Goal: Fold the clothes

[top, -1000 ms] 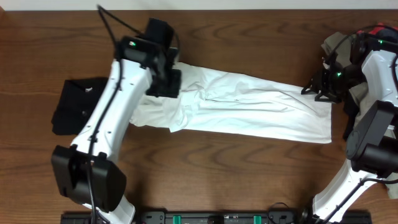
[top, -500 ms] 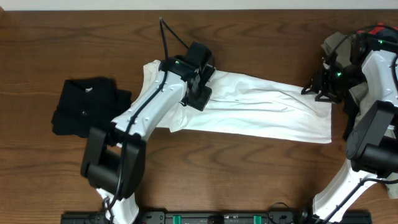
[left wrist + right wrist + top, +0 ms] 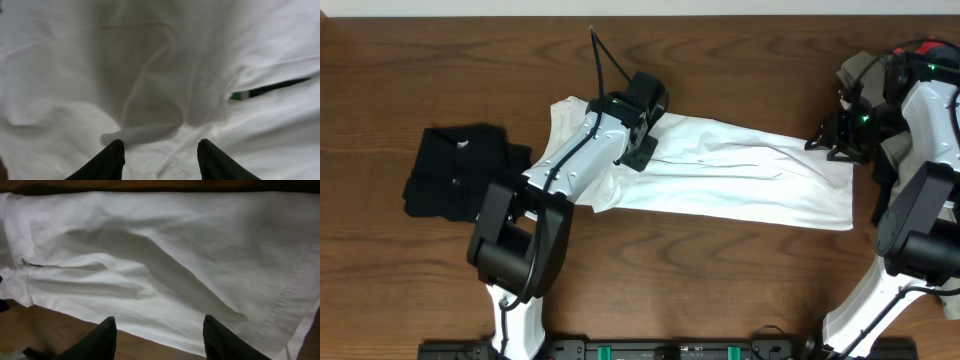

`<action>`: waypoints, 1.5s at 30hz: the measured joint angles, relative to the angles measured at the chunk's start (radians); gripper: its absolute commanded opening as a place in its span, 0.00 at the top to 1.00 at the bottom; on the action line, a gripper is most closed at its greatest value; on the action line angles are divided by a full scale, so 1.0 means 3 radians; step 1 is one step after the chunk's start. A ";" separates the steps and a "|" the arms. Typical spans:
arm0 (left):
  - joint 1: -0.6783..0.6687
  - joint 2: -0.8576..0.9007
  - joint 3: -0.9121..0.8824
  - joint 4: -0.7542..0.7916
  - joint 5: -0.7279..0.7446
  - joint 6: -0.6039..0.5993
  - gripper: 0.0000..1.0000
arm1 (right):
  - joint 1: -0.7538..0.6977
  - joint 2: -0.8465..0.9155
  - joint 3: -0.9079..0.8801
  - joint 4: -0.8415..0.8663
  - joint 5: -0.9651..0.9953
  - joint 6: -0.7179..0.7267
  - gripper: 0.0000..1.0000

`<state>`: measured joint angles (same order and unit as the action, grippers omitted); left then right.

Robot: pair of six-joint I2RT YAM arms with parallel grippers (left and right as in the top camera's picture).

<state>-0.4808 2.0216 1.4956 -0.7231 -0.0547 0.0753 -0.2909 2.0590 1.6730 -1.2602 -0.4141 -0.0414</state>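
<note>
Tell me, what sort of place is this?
Likely a robotics lab or test bench, not a home: a left arm and a right arm standing at a wooden table, a white T-shirt spread between them, a folded black garment beside.

Left arm reaches forward, left gripper jaws parted. Right arm bent, right gripper jaws parted too.

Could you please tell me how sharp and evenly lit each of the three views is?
Overhead: sharp, evenly lit, the white T-shirt bright yet its creases readable. Left wrist: close to the cloth, soft and blurry, grey shadow in the central folds, the left claw dark. Right wrist: crisper, hem stitching visible, the wooden table dim at the bottom.
</note>
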 measured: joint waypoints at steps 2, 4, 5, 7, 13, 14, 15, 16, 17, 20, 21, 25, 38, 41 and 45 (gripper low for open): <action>0.0020 0.0000 0.0000 0.0018 -0.0022 0.0000 0.50 | 0.0000 0.0000 0.0000 0.0006 0.0000 0.0000 0.46; 0.0051 0.0001 0.0001 0.0024 -0.0032 0.0001 0.50 | 0.0000 0.0000 0.0000 0.0006 0.0001 0.0000 0.46; 0.0074 0.0001 0.0001 0.0024 -0.0041 -0.0001 0.52 | 0.0000 0.0000 0.0000 0.0006 0.0000 0.0000 0.46; 0.0117 0.0003 0.0001 0.0024 -0.0043 -0.0027 0.59 | 0.0000 0.0000 0.0000 0.0006 0.0000 0.0000 0.46; 0.0206 0.0071 0.0000 -0.0064 0.0203 -0.0175 0.94 | 0.0000 0.0000 0.0000 0.0005 0.0001 0.0000 0.46; 0.0196 0.0078 0.0000 -0.0092 0.0289 -0.0173 0.94 | 0.0000 0.0000 0.0000 0.0005 0.0001 0.0000 0.46; 0.0186 0.0078 0.0000 -0.0109 0.0328 -0.0179 0.94 | 0.0000 0.0000 0.0000 0.0005 0.0001 0.0000 0.46; 0.0169 0.0078 0.0000 -0.0128 0.0378 -0.0183 0.94 | 0.0000 0.0000 0.0000 0.0005 0.0001 0.0000 0.46; 0.0151 0.0075 0.0001 -0.0149 0.0420 -0.0188 0.94 | 0.0000 0.0000 0.0000 0.0004 0.0001 0.0000 0.46; 0.0102 0.0053 0.0014 -0.0243 0.0507 -0.0216 0.94 | 0.0000 0.0000 0.0000 0.0004 0.0003 0.0000 0.46; 0.0093 0.0024 0.0017 -0.0264 0.0524 -0.0239 0.94 | 0.0000 0.0000 0.0000 0.0005 0.0004 0.0000 0.46; 0.0090 -0.0258 0.0027 -0.0306 0.0617 -0.0282 0.94 | 0.0000 0.0000 0.0000 0.0005 0.0006 0.0000 0.46; -0.0092 -0.0740 0.0165 -0.0716 0.0977 -0.0440 0.94 | 0.0000 0.0000 0.0000 0.0001 0.0014 0.0001 0.42; -0.0151 -0.0740 0.0164 -0.0721 0.0971 -0.0440 0.94 | 0.0000 0.0000 0.0000 -0.0015 0.0178 0.0050 0.37; -0.0161 -0.0740 0.0164 -0.0738 0.0947 -0.0439 0.94 | -0.0003 0.0000 0.0000 -0.0118 0.0565 0.0202 0.34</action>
<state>-0.5293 1.7996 1.5448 -0.9443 0.2295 -0.0563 -0.2916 2.0590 1.6730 -1.2957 -0.2447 0.0193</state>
